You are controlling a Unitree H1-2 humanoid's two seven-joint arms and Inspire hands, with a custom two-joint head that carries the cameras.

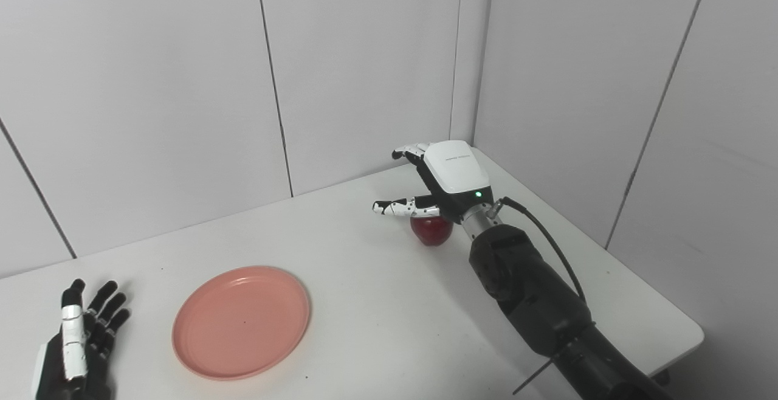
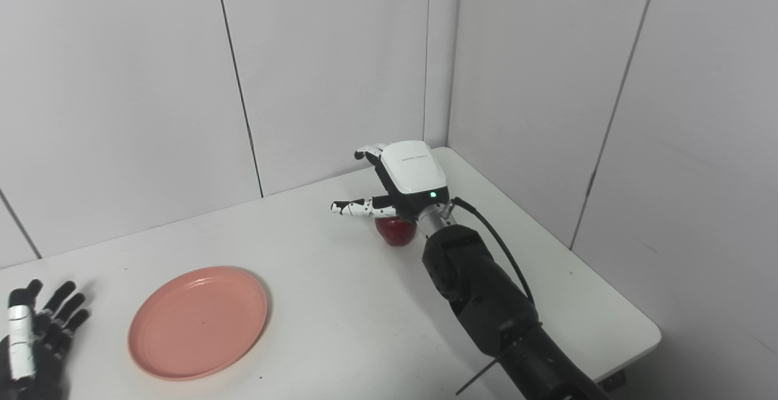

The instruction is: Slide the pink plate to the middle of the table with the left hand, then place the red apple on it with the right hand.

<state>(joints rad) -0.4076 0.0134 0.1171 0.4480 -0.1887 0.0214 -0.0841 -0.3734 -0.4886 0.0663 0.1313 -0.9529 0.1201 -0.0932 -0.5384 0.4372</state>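
The pink plate lies flat on the white table, left of the table's middle. My left hand rests open at the near left corner, palm facing right, a short gap left of the plate and not touching it. The red apple sits toward the far right of the table. My right hand hovers over it, open, with thumb and fingers spread above and around it; the hand hides the apple's top. I cannot tell whether the hand touches the apple.
Grey wall panels stand close behind the table and along its right side. The table's right edge runs near my right forearm. A black cable loops off the right wrist.
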